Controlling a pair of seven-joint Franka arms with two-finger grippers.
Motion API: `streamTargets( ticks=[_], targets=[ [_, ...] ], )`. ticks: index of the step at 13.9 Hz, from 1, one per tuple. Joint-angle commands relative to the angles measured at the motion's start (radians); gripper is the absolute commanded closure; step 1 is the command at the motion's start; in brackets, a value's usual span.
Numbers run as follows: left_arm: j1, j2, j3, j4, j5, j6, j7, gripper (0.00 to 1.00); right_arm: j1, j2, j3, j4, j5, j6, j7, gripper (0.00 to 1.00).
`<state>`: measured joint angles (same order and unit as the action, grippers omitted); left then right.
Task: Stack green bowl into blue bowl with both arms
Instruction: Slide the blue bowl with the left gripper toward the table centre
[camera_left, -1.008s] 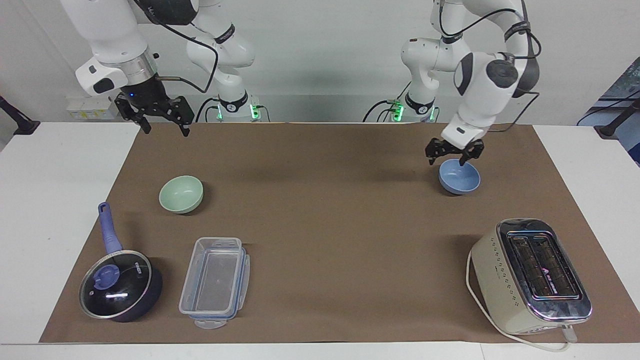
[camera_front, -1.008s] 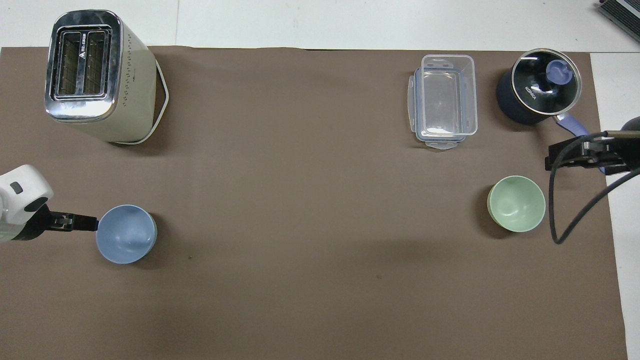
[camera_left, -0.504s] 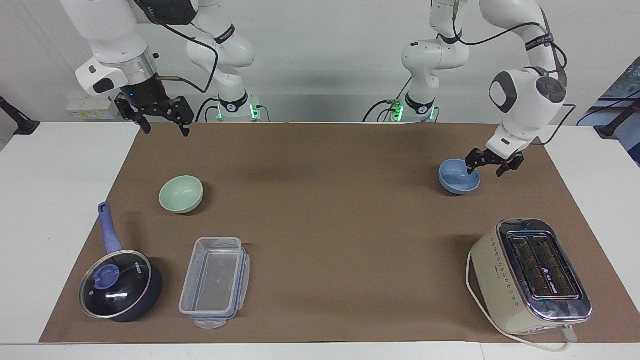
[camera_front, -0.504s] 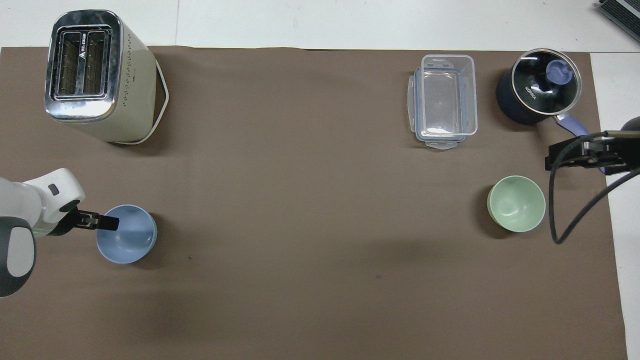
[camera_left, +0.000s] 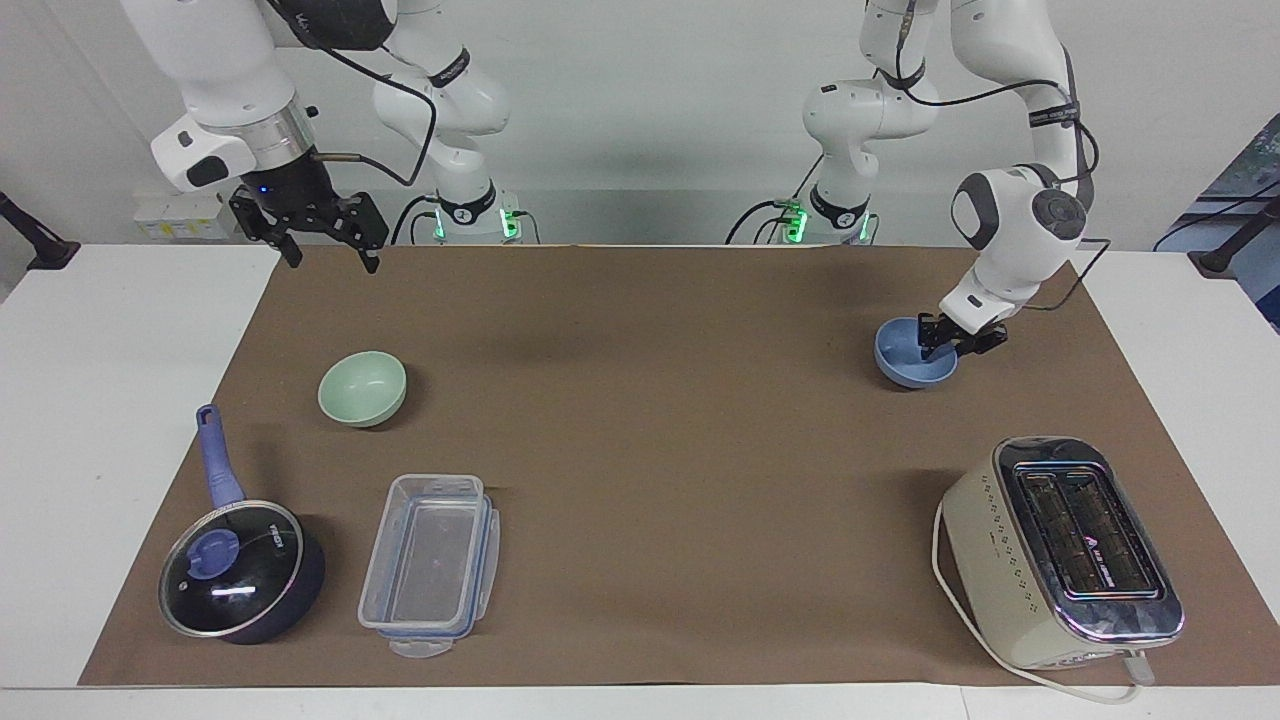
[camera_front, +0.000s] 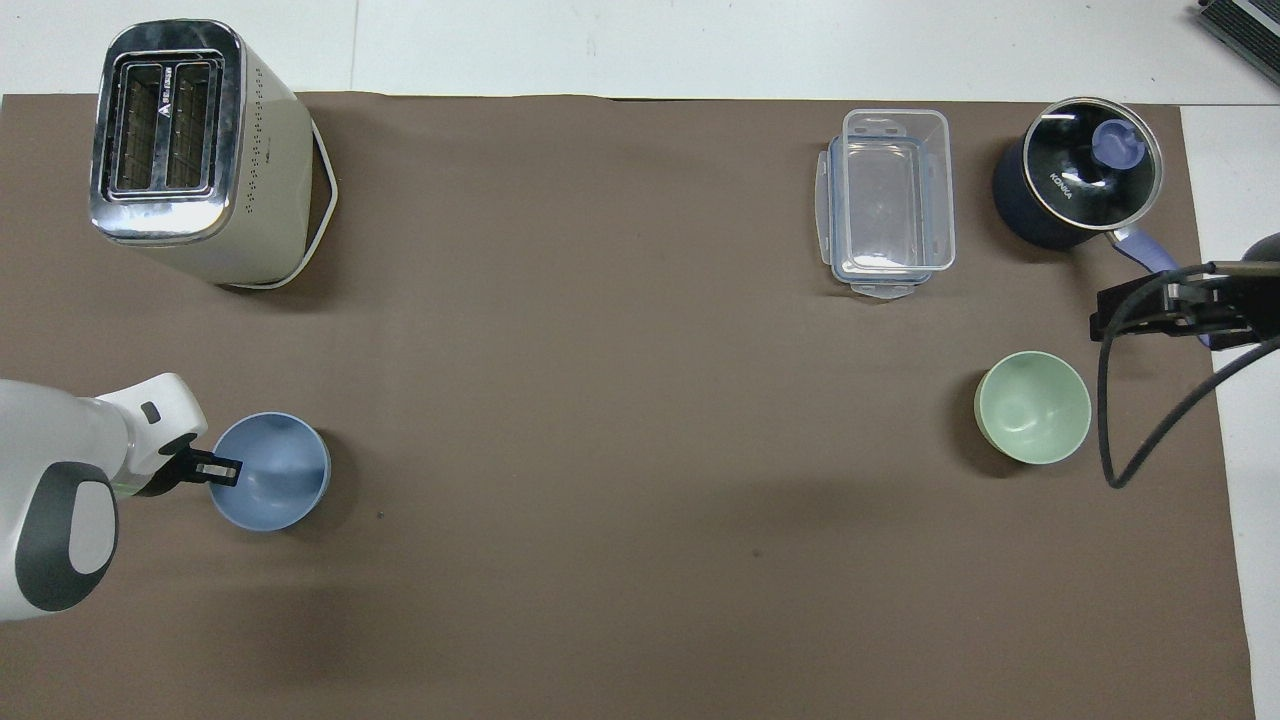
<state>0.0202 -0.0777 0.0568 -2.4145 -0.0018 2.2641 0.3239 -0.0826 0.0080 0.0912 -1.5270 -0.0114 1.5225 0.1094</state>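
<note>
The blue bowl (camera_left: 912, 365) is set toward the left arm's end of the table, the toaster (camera_left: 1062, 553) farther from the robots. Toward the right arm's end, the green bowl (camera_left: 362, 388) is placed nearer to the robots than the pan (camera_left: 240, 580) and the container (camera_left: 430, 565) beside it.

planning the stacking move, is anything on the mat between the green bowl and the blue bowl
Nothing visible. The green bowl and the blue bowl sit at the two ends of the mat with only bare brown mat between them. The toaster, clear container and lidded pan all lie farther from the robots.
</note>
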Motion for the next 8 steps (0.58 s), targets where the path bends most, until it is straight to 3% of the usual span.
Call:
streamTargets(
  ticks=[1,5,8],
  targets=[
    [-0.023,-0.013,0.009,0.063,0.002,-0.086,0.006,1.00,-0.008,0.009,0.004,0.015,0.021,0.007,0.004,0.00],
    [-0.150,-0.016,0.005,0.167,-0.059,-0.201,-0.038,1.00,-0.008,0.009,0.004,0.015,0.021,0.007,0.004,0.00],
    [-0.290,-0.008,0.005,0.192,-0.108,-0.178,-0.187,1.00,-0.009,0.009,0.004,0.015,0.021,0.005,0.003,0.00]
  ],
)
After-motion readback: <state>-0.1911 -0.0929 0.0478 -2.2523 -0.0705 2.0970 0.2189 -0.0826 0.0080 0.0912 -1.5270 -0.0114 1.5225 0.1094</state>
